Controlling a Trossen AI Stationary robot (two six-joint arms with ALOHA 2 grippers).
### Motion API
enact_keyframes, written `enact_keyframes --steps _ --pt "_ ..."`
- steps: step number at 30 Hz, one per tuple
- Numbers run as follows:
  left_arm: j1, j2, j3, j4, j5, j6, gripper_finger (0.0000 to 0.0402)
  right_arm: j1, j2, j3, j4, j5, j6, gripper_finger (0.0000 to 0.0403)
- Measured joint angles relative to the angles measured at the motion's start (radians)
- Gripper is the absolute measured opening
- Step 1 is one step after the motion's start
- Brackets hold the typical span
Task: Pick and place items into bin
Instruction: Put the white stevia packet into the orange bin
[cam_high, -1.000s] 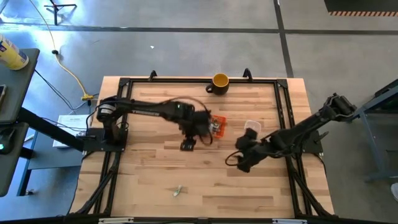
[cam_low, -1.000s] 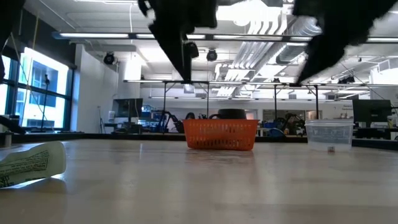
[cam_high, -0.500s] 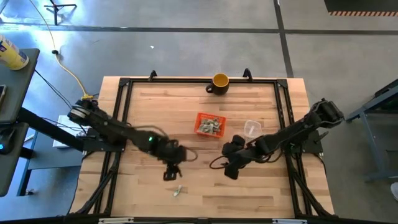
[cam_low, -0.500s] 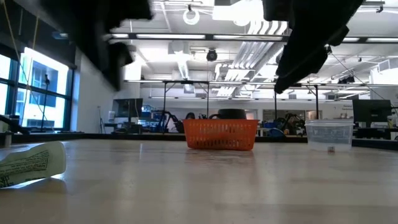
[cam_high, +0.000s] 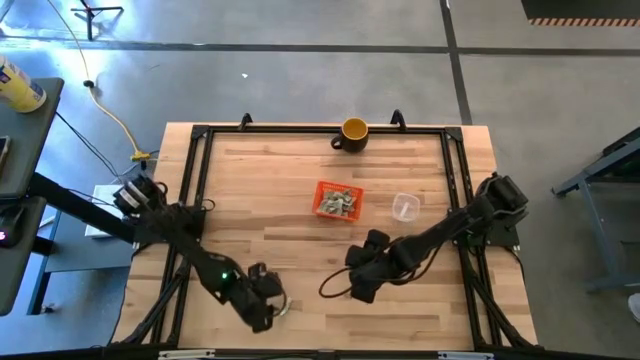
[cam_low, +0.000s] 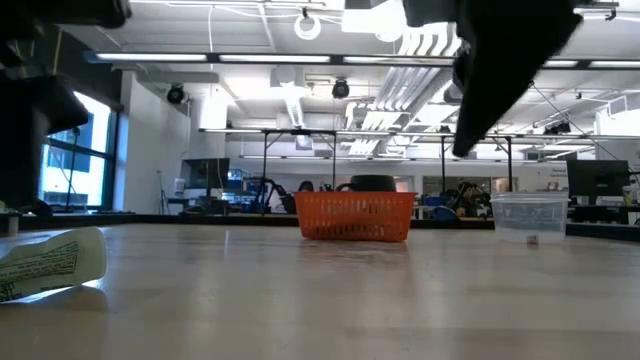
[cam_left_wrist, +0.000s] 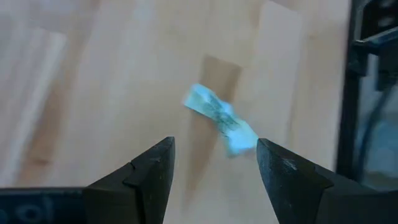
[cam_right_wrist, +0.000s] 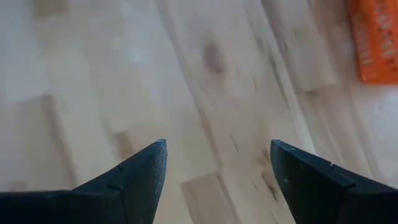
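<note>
One pale green-and-white wrapper (cam_left_wrist: 221, 121) lies flat on the wood near the table's near edge. It also shows in the high view (cam_high: 284, 307) and close at the left of the low view (cam_low: 50, 262). My left gripper (cam_left_wrist: 214, 146) is open just above it, one finger on either side, touching nothing. It also shows in the high view (cam_high: 268, 308). The orange basket (cam_high: 338, 200) stands mid-table with several wrappers inside. My right gripper (cam_high: 356, 290) is open and empty over bare wood, near of the basket.
A black mug, yellow-orange inside (cam_high: 353, 131), stands at the far edge. A clear plastic cup (cam_high: 405, 207) stands right of the basket and also shows in the low view (cam_low: 528, 215). A black frame (cam_high: 190, 180) runs round the table.
My left gripper has swung from over the basket toward the table's near left, down to the lone wrapper. My right gripper has gone toward the near edge and a little left, away from the clear cup. The wrapper and basket have stayed in place.
</note>
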Motion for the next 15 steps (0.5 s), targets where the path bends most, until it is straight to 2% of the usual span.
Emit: enact_keyframes --steps 4,8,15 --pt "-0.026 0.042 0.004 0.091 -0.010 -0.110 0.0262 0.008 0.003 -0.051 -0.013 -0.011 0.007 0.0275" --pt "-0.035 0.105 0.063 0.100 -0.092 -0.189 0.0262 0.029 0.001 -0.108 -0.030 -0.046 -0.033 0.0275" --pt "-0.021 0.236 0.261 -0.123 -0.072 -0.194 0.0262 0.106 -0.001 -0.127 -0.048 0.060 -0.040 0.0275"
